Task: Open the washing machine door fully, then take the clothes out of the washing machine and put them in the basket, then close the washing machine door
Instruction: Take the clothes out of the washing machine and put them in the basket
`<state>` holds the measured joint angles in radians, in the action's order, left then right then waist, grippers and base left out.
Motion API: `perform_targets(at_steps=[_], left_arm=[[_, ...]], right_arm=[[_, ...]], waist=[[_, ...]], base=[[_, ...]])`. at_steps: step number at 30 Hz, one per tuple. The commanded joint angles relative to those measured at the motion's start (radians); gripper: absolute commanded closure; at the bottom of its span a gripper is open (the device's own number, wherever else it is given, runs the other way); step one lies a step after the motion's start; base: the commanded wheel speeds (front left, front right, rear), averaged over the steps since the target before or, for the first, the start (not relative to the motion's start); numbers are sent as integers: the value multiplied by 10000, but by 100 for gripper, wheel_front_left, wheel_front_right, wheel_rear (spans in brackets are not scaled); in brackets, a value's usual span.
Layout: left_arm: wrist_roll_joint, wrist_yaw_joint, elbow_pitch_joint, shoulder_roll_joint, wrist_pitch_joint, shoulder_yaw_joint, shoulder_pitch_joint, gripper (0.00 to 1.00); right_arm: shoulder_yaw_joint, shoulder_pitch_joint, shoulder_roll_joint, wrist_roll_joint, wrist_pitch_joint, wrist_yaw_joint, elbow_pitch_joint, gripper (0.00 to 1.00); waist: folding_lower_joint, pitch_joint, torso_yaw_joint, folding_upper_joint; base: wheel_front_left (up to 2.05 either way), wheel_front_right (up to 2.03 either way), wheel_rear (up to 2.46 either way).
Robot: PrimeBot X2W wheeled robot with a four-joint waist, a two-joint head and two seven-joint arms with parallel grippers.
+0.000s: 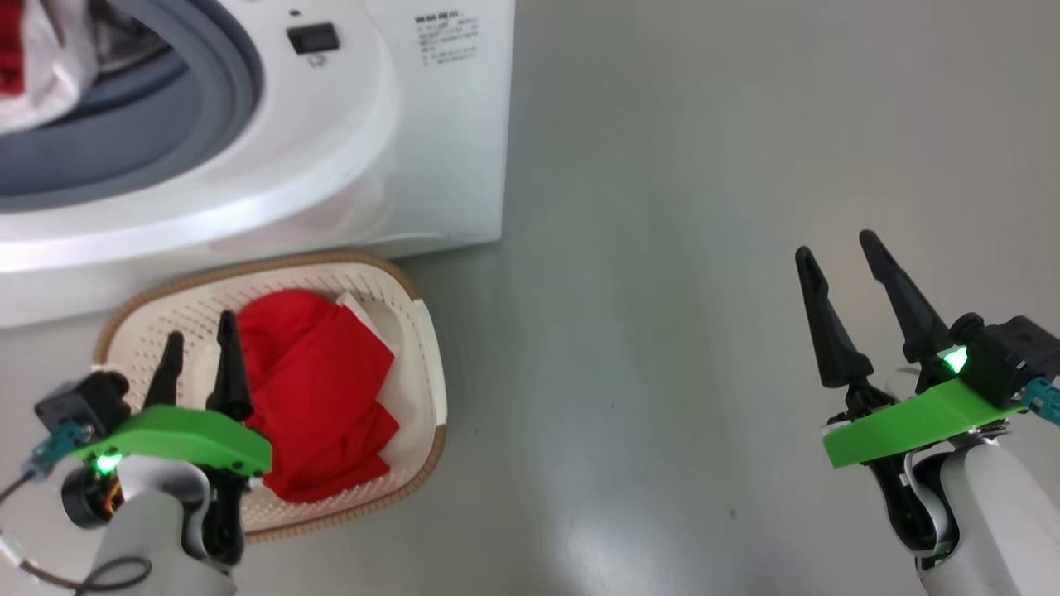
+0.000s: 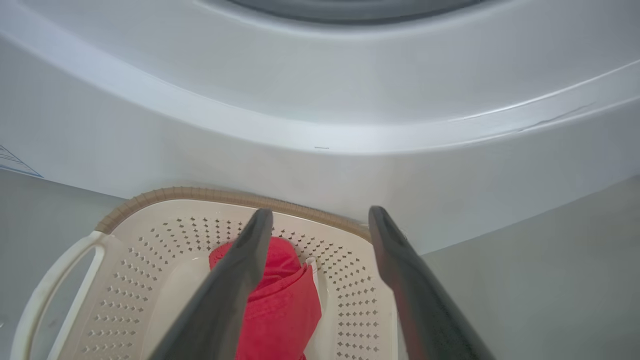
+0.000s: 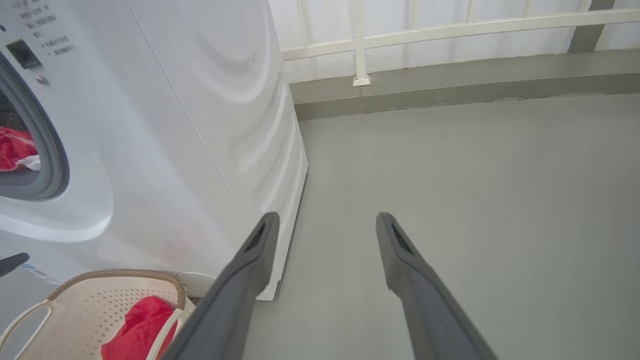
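Red clothes (image 1: 319,397) lie heaped in the basket (image 1: 186,310), just ahead and to the right of the left pincer (image 1: 199,364). Its fingers stand spread with nothing between them over the left part of the basket. The basket sits hard against the foot of the washing machine (image 1: 373,149), probably so each garment only has a short drop. More clothes (image 1: 25,66) lie in the drum (image 1: 124,45), up ahead of that pincer, so unloading looks unfinished. The right pincer (image 1: 838,252) hangs spread and empty over bare floor (image 1: 662,331), well apart, likely kept clear.
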<state>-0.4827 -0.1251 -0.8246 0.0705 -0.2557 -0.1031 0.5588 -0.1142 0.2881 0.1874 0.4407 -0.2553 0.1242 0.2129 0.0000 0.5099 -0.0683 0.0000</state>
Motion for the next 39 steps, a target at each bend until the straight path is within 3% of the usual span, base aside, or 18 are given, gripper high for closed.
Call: perform_targets(at_steps=[1, 21, 39], left_arm=[[143, -56, 301, 210, -61, -301, -417, 0], [2143, -56, 3475, -89, -61, -505, -2966, 0], [2520, -56, 5588, -167, -61, -760, -4904, 0]], right_arm=[[-224, -318, 90, 47, -65, 65, -145, 0], [-221, -1445, 135, 147, -65, 65, 233, 0], [37, -2612, 92, 198, -65, 65, 197, 0]], waist=[[0, -483, 83, 0], [0, -2771, 323, 0], [0, -3934, 659, 0]], base=[[0, 0, 0], [0, 0, 0], [0, 0, 0]])
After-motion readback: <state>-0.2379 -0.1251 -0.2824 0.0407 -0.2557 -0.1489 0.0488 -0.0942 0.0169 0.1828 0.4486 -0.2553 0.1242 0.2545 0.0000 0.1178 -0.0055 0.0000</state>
